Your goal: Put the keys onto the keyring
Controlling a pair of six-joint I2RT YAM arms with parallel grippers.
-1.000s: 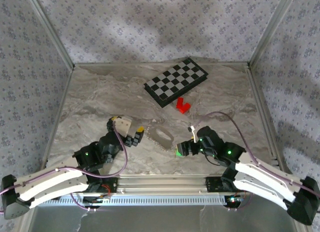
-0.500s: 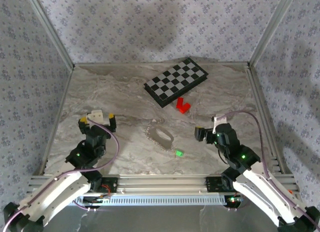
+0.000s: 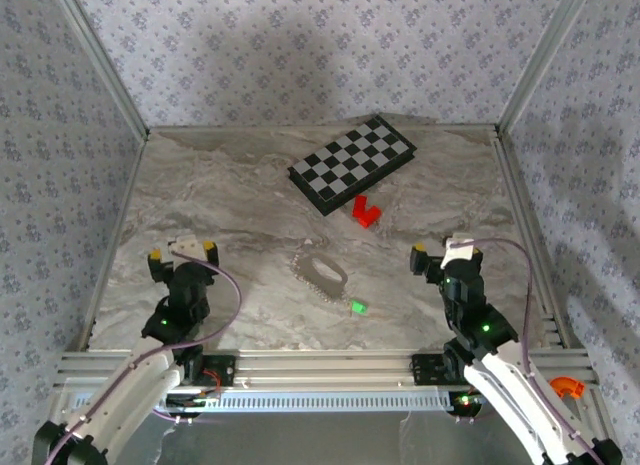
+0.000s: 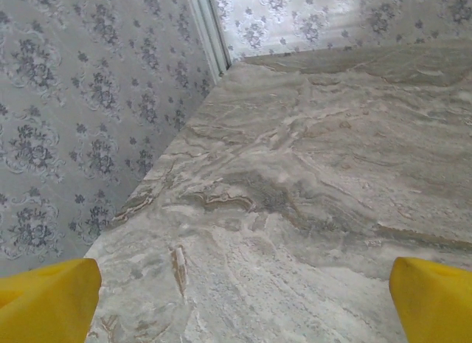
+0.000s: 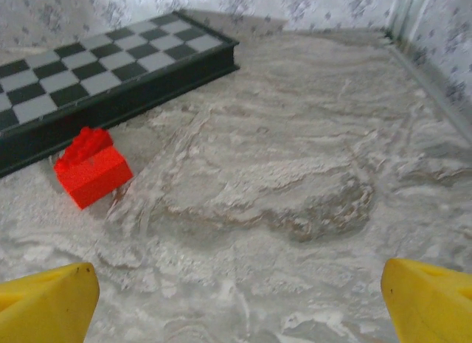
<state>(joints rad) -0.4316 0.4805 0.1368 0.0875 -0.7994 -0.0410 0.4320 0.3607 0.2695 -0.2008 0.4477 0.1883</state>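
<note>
Grey marbled tabletop (image 3: 220, 185) is showing across my overhead view. I am watching the left gripper (image 3: 182, 251) hanging at the lower left of the frame, its yellow-tipped fingers (image 4: 46, 299) standing fully apart and gripping nothing. The right gripper (image 3: 443, 255) is sitting at the lower right, likewise spread wide and empty, its yellow tips (image 5: 46, 302) framing bare stone in its wrist view. Between the two, slightly below the centre of the frame, the key (image 3: 357, 307) with the green head is lying flat on the table, well apart from both grippers. The beaded chain (image 3: 320, 273) is lying in a loose loop just up and left of the key; I cannot tell whether they are touching. Further up, the red block (image 3: 366, 212) is resting just beside the near edge of the checkered board (image 3: 352, 163).
</note>
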